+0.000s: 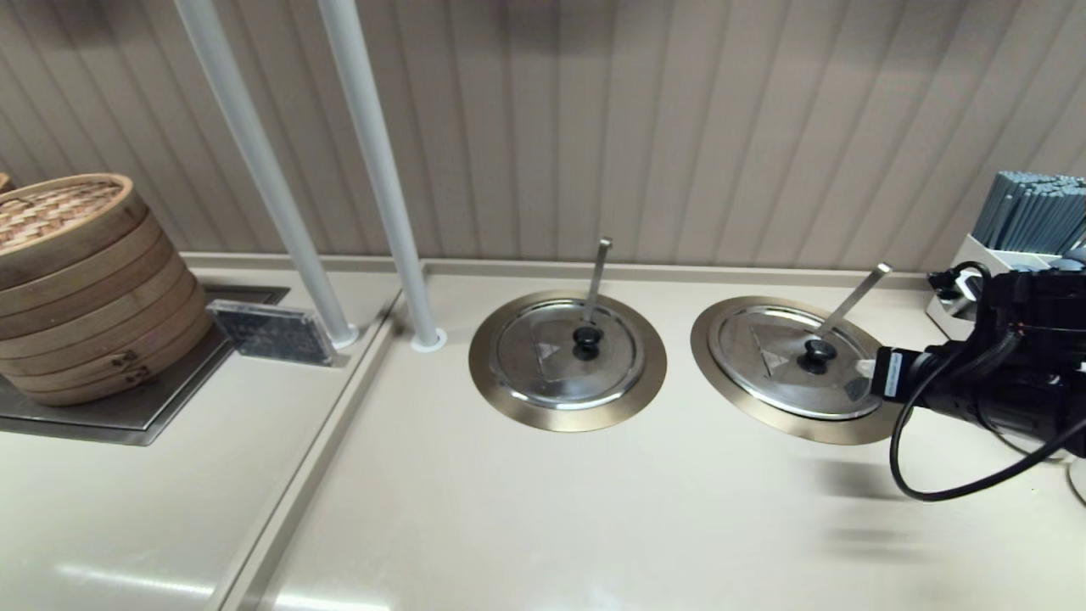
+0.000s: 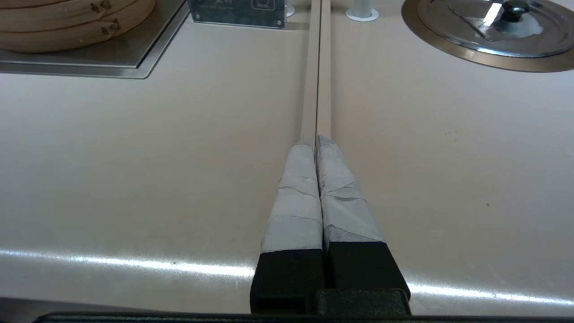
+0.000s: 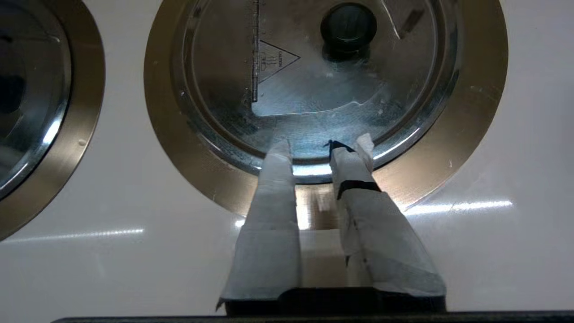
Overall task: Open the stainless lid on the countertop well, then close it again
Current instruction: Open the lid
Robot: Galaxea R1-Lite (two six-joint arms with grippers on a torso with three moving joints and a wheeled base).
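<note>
The stainless lid point(image 1: 785, 365) lies flat on the countertop well, whose bronze flange point(image 1: 721, 373) rings it. A black knob point(image 1: 817, 352) sits at its centre, and a ladle handle point(image 1: 853, 297) slants off to the right. My right gripper point(image 1: 865, 369) hovers at the lid's right rim. In the right wrist view the lid point(image 3: 314, 89), knob point(image 3: 348, 27) and flange point(image 3: 471, 134) fill the picture. The right gripper point(image 3: 320, 148) is open by a narrow gap, its tips over the rim, holding nothing. My left gripper point(image 2: 316, 141) is shut and parked low over the counter seam.
The twin lid point(image 1: 568, 352) with its upright ladle handle point(image 1: 598, 271) sits to the left. Two white poles point(image 1: 373, 170) rise to the left of it. Stacked bamboo steamers point(image 1: 81, 280) and a small plaque point(image 1: 271, 333) stand far left. A chopstick holder point(image 1: 1027, 212) stands at the back right.
</note>
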